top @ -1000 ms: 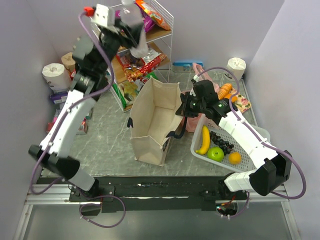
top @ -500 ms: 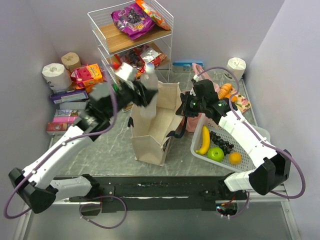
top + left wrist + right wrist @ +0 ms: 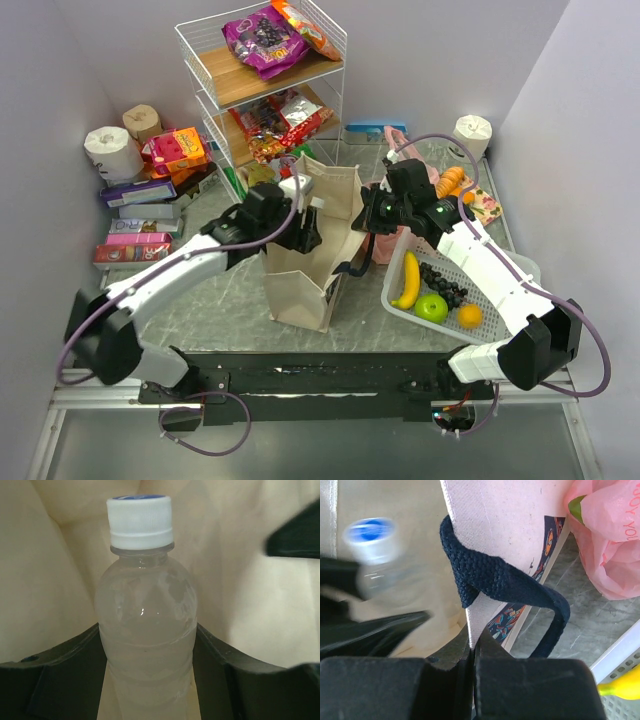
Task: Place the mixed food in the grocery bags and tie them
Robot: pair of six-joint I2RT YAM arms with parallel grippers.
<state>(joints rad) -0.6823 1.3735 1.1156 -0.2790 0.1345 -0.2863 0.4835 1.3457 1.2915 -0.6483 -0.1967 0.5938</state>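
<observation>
Canvas tote (image 3: pixel 300 262): it stands open on the grey surface (image 3: pixel 210 292) between the two arms, mouth upward.
Change: one second ago the left arm reached high toward the wire shelf (image 3: pixel 335 60) at the back. Since then it has swung down and forward, and the left gripper (image 3: pixel 147 630) now sits in the mouth of the tote.
Clear bottle (image 3: pixel 145 605): it is upright, white cap on top, with beige cloth behind it on all sides in the left wrist view, so it is already inside the bag but not yet let go.
Meaning for the task: the bottle seems close to being placed. Lowering it and opening the gripper is probably what remains for this item.
Left gripper state: its fingers (image 3: pixel 65 672) press the bottle body from both sides, below the shoulder.
Left arm pose: low and stretched out, forearm running to the right over the rim of the tote.
Right gripper (image 3: pixel 472 647): it is closed on the edge of the tote's right wall, just below the dark strap handle (image 3: pixel 505 580), unmoved from one second ago.
Right arm pose: bent, reaching over the white basket (image 3: pixel 528 266).
Other food: banana (image 3: pixel 408 280), green apple (image 3: pixel 432 307), orange (image 3: pixel 469 316) and grapes (image 3: pixel 443 283) lie in the basket.
Pink bag (image 3: pixel 615 545): it lies just beside the tote.
</observation>
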